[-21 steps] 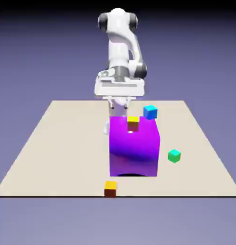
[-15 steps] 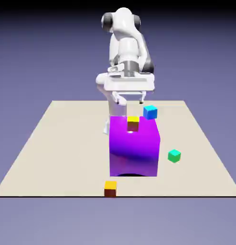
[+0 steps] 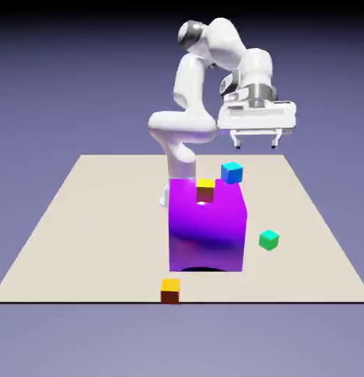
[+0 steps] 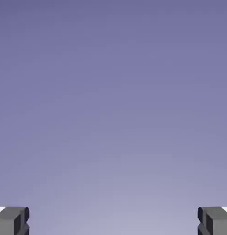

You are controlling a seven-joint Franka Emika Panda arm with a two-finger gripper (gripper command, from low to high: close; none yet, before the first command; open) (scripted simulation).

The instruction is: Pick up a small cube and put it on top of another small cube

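The tool [image 3: 256, 143] hangs wide open and empty, high above the counter [image 3: 104, 221]; the small plain green cube [image 3: 269, 239] lies well below it, nearer the camera.

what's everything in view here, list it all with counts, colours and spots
table: 1, beige, fills the exterior view's middle
block: 1, purple, large, table centre
green cube: 1, teal-green, at the block's exterior-view right
blue cube: 1, behind the block's right corner
yellow-topped cubes: 2, brown sides; one on the block, one at the near edge
arm: 1, white
gripper: 1, fingers grey, wide apart, empty, high above the table
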